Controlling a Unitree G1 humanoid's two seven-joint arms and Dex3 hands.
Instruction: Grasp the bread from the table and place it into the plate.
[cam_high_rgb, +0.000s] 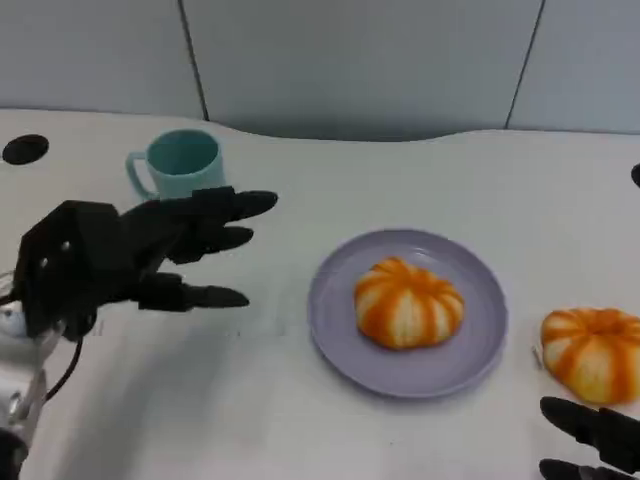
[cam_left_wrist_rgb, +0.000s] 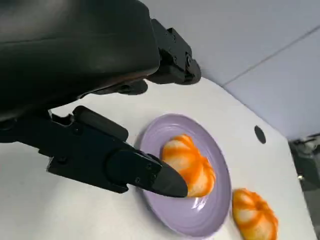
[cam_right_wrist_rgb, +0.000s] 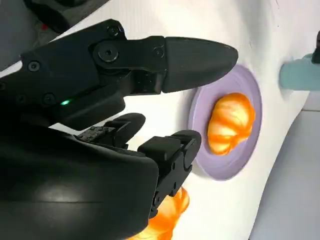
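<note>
1. Right robot hand (cam_high_rgb: 592, 440) hovering low, fingers apart, gripping nothing, just short of loose bread (cam_high_rgb: 592, 352) on worktop (cam_high_rgb: 200, 400).
2. Left robot hand (cam_high_rgb: 120, 255) spread wide, moving.
3. Plate (cam_high_rgb: 330, 310) already carrying one bun (cam_high_rgb: 408, 302).
4. Probably soft, light, squashable: cup gently around sides.

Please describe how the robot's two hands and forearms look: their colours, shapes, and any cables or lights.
The left hand is matt black, with a blocky angular back and long fingers ending in rounded, glossy tips. Its forearm is silver-white, with a thin black cable beside it. The right hand is black too, with a smooth rounded shell, visible round screws at the finger bases, and a small green light.
</note>
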